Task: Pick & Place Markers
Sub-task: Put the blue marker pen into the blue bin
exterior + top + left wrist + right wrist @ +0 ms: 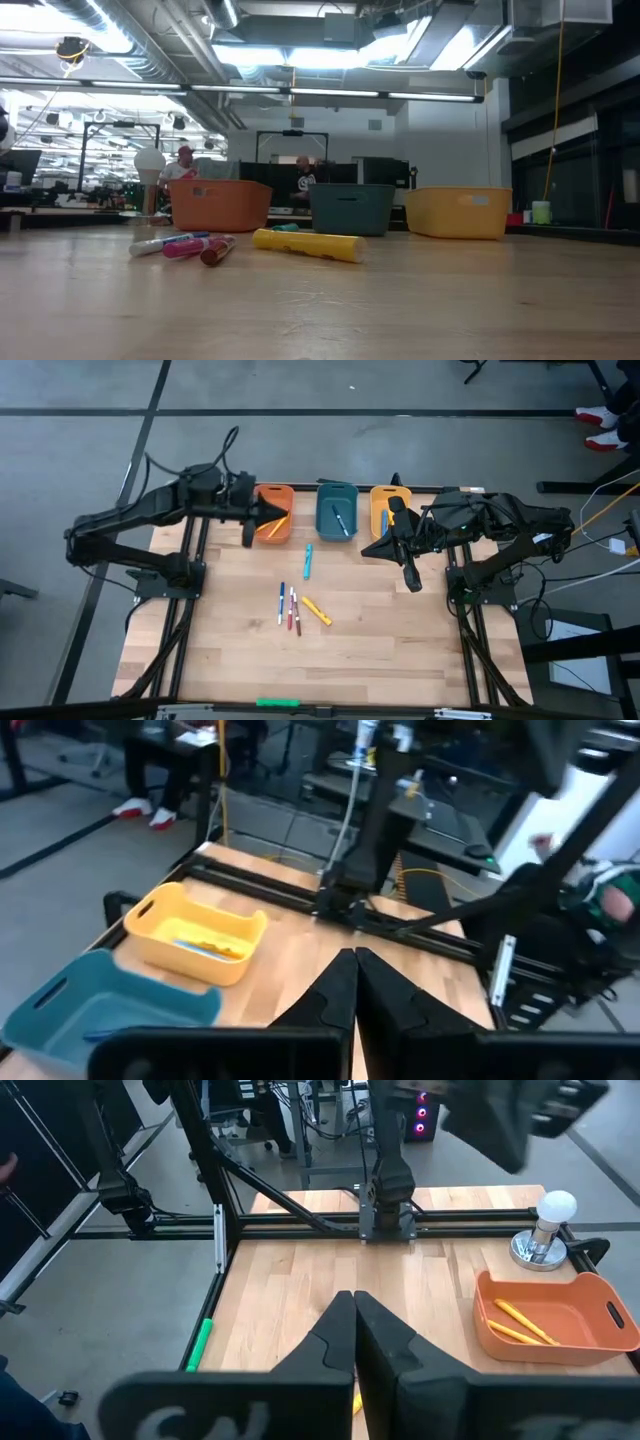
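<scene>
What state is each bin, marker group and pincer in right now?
Orange plastic bin: holds yellow markers.
Teal plastic bin: holds a marker.
Yellow plastic bin: holds markers.
Loose markers: lying on table.
Left pincer: shut, empty.
Right pincer: shut, empty.

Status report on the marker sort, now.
Left gripper shut, empty, over the orange bin. Right gripper shut, empty, beside the yellow bin. Six markers loose on the table. Nothing blocking them.
</scene>
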